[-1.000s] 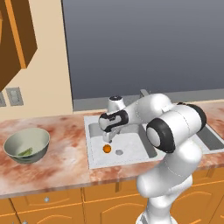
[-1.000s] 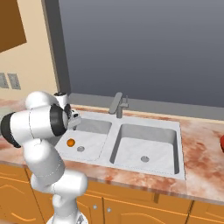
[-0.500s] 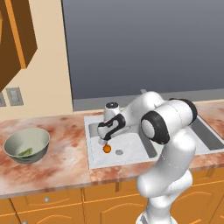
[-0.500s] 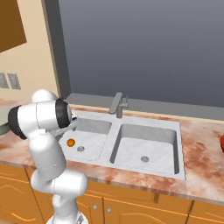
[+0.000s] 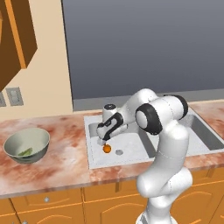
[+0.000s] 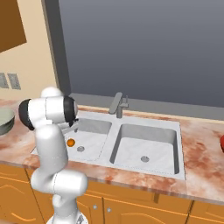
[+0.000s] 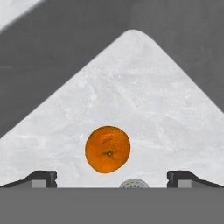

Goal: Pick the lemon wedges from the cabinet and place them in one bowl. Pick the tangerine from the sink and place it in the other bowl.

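The gripper point(image 5: 102, 139) hangs with its jaws spread wide and empty, just above the tangerine point(image 5: 106, 148), which lies on the floor of the sink's point(image 6: 131, 165) left basin beside the round drain point(image 5: 119, 152). In the hand view the fruit point(image 7: 107, 149) sits between the two fingertips point(image 7: 42, 177). Near the desk's point(image 5: 65, 164) left edge stands a bowl point(image 5: 26, 145) holding green wedges point(image 5: 24, 152).

Glossy white rounded arm point(image 5: 168, 144) with dark joints, dark hand point(image 5: 104, 138)
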